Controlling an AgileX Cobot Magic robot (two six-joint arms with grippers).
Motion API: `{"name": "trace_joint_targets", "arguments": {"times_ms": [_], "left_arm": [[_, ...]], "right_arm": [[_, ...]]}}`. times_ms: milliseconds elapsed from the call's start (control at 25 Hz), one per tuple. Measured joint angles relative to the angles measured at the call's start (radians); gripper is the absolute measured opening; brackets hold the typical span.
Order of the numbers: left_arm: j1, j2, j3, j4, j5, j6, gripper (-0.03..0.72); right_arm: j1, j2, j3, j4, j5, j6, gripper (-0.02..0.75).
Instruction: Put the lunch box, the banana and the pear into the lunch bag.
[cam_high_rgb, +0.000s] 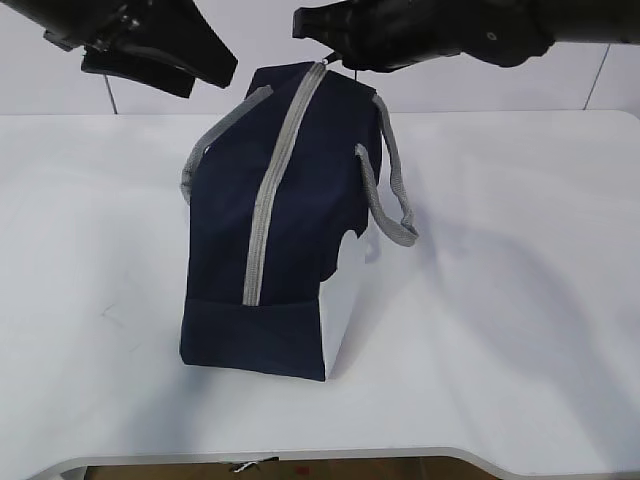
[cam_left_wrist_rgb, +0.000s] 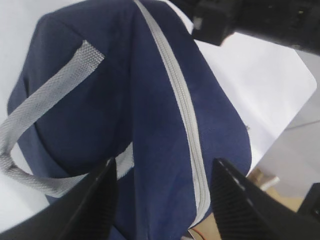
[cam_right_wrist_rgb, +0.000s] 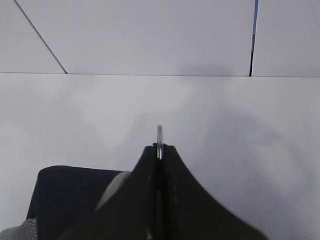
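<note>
Black arms, tapered matte black pincer (cam_left_wrist_rgb: 165, 200) fingers

- A white table (cam_high_rgb: 520, 300) is filling most of the exterior view, its rounded front edge showing.
- A pale panelled wall (cam_right_wrist_rgb: 150, 35) with dark seams is standing behind.

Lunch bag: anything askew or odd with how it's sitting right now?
Yes. The lunch bag leans, its far end raised where the right gripper pinches the ring pull. The zipper looks fully closed, nothing spilled. The left gripper stands open over the bag.
</note>
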Motion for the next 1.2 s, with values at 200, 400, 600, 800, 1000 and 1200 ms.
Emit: {"name": "trace_joint_targets", "arguments": {"times_ms": [200,400,600,800,1000,1200], "left_arm": [[0.007,0.124,-0.122,-0.029,0.093,-0.002,0.448],[0.007,0.222,-0.203,-0.05,0.133,-0.002,0.448],[0.009,0.284,-0.214,-0.052,0.165,-0.002,0.424],[0.009,0.297,-0.214,-0.05,0.182,-0.001,0.183],[0.009,0.297,-0.214,-0.041,0.2,0.074,0.032],[0.009,0.294,-0.22,0.069,0.2,0.146,0.027]], "right_arm": [[0.0,0.0,0.0,0.006,-0.009,0.0,0.017],[0.0,0.0,0.0,0.007,-0.013,0.0,0.017],[0.0,0.0,0.0,0.008,-0.013,0.0,0.017],[0.0,0.0,0.0,0.008,-0.019,0.0,0.017],[0.0,0.0,0.0,0.01,-0.019,0.0,0.017],[0.002,0.0,0.0,0.014,-0.023,0.0,0.017]]}}
